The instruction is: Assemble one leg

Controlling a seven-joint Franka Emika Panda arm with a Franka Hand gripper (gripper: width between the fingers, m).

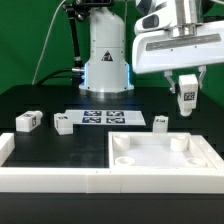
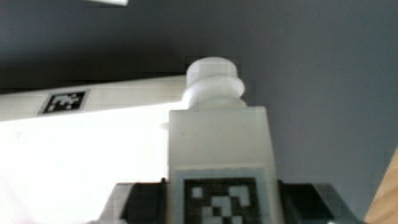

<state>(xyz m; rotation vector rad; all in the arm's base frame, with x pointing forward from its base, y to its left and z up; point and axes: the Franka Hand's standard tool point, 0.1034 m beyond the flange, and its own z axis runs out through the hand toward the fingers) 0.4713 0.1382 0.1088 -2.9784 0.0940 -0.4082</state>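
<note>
My gripper is clamped on 1 leg. Its fingers press 2 opposite sides of the block, and the tagged face shows between them in the wrist view. The leg hangs upright in the air, clear of the counter. It is above the tabletop piece, which lies flat in the counter's front corner on the exterior view's right. The leg's ribbed peg points down toward that white piece; I cannot tell which socket it lines up with.

I judge the leg to be light, rigid plastic, with smooth faces that could slip or twist in a loose grip. Holding its flat sides at the end away from the peg looks right to me, since that leaves the peg free.

The arm reaches forward from its base at the counter's back edge, wrist turned down. A 2nd leg sits just behind the tabletop piece. A 3rd leg and a 4th leg lie left of the marker board on the exterior view.
</note>
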